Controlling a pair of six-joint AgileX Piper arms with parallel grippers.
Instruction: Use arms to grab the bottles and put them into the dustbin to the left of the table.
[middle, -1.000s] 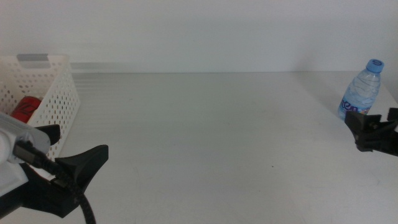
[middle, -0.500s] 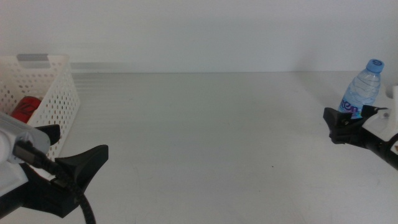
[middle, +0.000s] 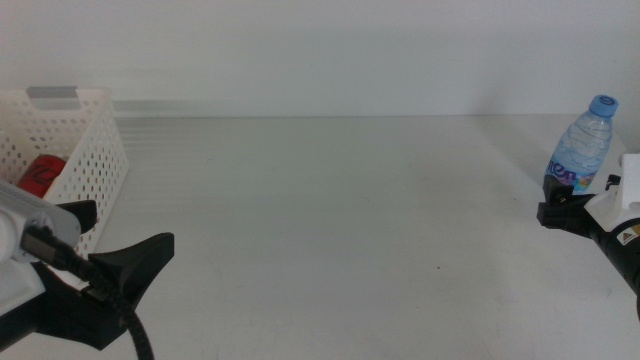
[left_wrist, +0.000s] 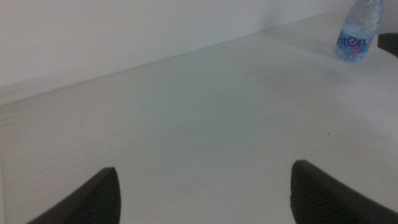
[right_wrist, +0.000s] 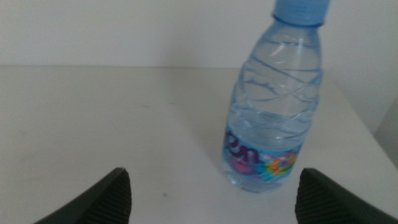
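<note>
- The right end effector (right_wrist: 211, 186), jaws spread wide and holding nothing, sits just in front of the upright water bottle (middle: 578, 152) at the counter's (middle: 330, 200) right edge.
- The left end effector (left_wrist: 205, 193), also spread and empty, waits beside the basket (middle: 90, 160).
- A red can (middle: 40, 172) lies in the basket.

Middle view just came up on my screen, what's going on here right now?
The right gripper is at the table's right edge, jaws open, lined up on the upright water bottle but not gripping it. The left gripper waits open near the bottom left, beside the dustbin. A red can already lies in the dustbin.
</note>
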